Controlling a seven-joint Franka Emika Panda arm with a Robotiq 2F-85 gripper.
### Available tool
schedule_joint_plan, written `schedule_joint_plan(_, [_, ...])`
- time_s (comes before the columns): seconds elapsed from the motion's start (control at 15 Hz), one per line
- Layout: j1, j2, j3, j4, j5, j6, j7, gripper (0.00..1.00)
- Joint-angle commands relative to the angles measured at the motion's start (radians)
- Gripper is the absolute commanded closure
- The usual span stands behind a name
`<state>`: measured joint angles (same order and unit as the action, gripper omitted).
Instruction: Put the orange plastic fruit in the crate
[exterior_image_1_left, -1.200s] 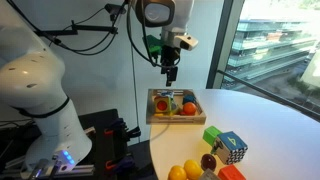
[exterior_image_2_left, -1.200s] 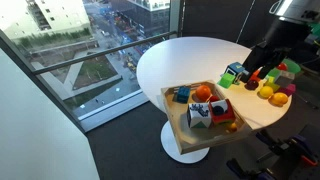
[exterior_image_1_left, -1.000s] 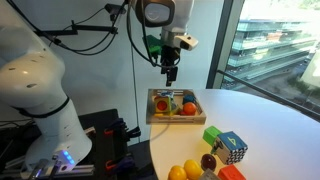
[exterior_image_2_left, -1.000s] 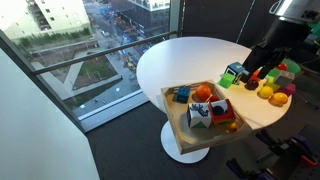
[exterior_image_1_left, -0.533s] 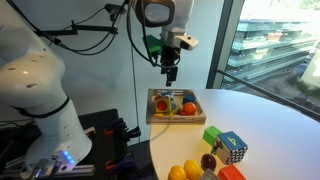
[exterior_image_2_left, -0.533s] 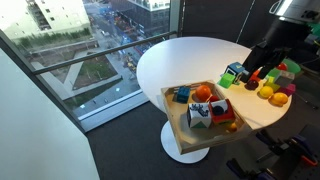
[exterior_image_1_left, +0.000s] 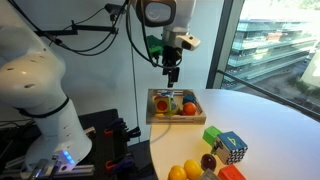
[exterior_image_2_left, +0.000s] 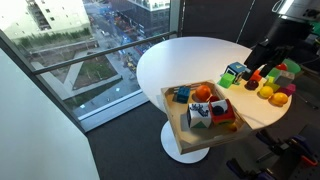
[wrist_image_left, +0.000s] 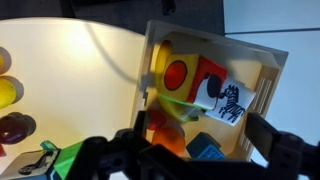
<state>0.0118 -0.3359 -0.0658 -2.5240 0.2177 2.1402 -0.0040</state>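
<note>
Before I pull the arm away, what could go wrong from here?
1. The crate sits right at the edge of the table. If the gripper, hovering open above it, brushes the crate on the way out, it might slide or tip off.
2. The crate is crowded. The orange fruit lies among cubes, so any dip lower could knock something out.

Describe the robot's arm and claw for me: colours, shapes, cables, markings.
The arm is built of bulky, glossy white rounded shells. Its wrist is white and grey with a dark ring, with a green part beneath. The claw is black and slim. Thin black cables run to the wrist. No markings are legible.
</note>
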Motion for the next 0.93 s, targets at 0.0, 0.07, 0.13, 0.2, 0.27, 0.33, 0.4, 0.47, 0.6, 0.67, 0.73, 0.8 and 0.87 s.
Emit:
schedule_joint_plan(0.0, [-0.031, 0.005, 0.007, 0.017, -0.038, 0.009, 0.012, 0.0])
schedule_joint_plan(0.07, [-0.039, 0.005, 0.007, 0.018, -0.052, 0.013, 0.015, 0.0])
schedule_joint_plan(0.13, [-0.047, 0.004, 0.007, 0.017, -0.066, 0.018, 0.017, 0.0])
schedule_joint_plan(0.2, [-0.054, 0.002, 0.008, 0.017, -0.084, 0.024, 0.02, 0.0])
schedule_joint_plan(0.27, [-0.062, -0.001, 0.007, 0.016, -0.102, 0.03, 0.021, 0.0])
schedule_joint_plan(0.33, [-0.071, -0.004, 0.005, 0.014, -0.122, 0.036, 0.023, 0.0])
schedule_joint_plan(0.4, [-0.08, -0.008, 0.002, 0.011, -0.14, 0.043, 0.02, 0.0])
schedule_joint_plan(0.47, [-0.089, -0.01, 0.001, 0.009, -0.159, 0.049, 0.021, 0.0])
schedule_joint_plan(0.6, [-0.109, -0.014, -0.007, 0.0, -0.19, 0.065, 0.019, 0.0])
schedule_joint_plan(0.67, [-0.118, -0.015, -0.015, -0.004, -0.199, 0.072, 0.013, 0.0])
schedule_joint_plan(0.73, [-0.127, -0.015, -0.021, -0.007, -0.209, 0.08, 0.011, 0.0])
schedule_joint_plan(0.8, [-0.14, -0.014, -0.028, -0.014, -0.224, 0.096, 0.011, 0.0])
schedule_joint_plan(0.87, [-0.151, -0.014, -0.036, -0.022, -0.237, 0.117, 0.007, 0.0])
